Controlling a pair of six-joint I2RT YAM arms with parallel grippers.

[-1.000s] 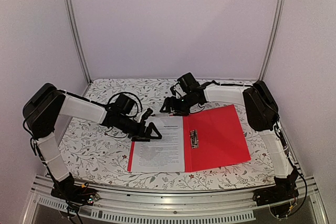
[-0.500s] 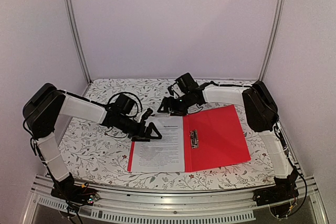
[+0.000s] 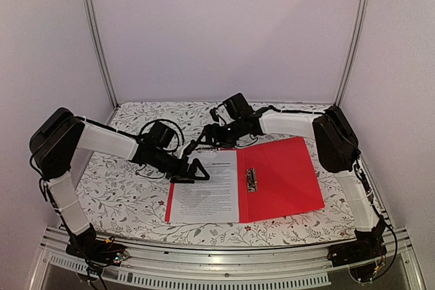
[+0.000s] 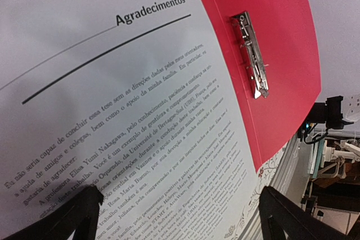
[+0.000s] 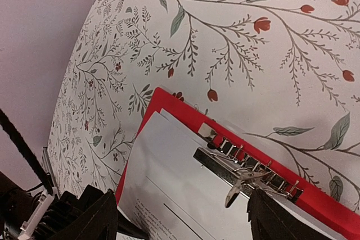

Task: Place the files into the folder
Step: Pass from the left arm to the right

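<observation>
One folder [image 3: 282,174] lies open on the table [image 3: 122,195], with one stack of files [image 3: 207,191] on its left half and one metal clip [image 3: 250,179] at the spine. Left gripper [image 3: 197,170]: jaws wide, empty, over the files' left side. Right gripper [image 3: 207,139]: likewise, at the far edge.

The white-and-black left arm [image 3: 102,142] reaches inward low, jaws spread wide; the right arm [image 3: 289,123] (jaws parted too) bends leftward.
</observation>
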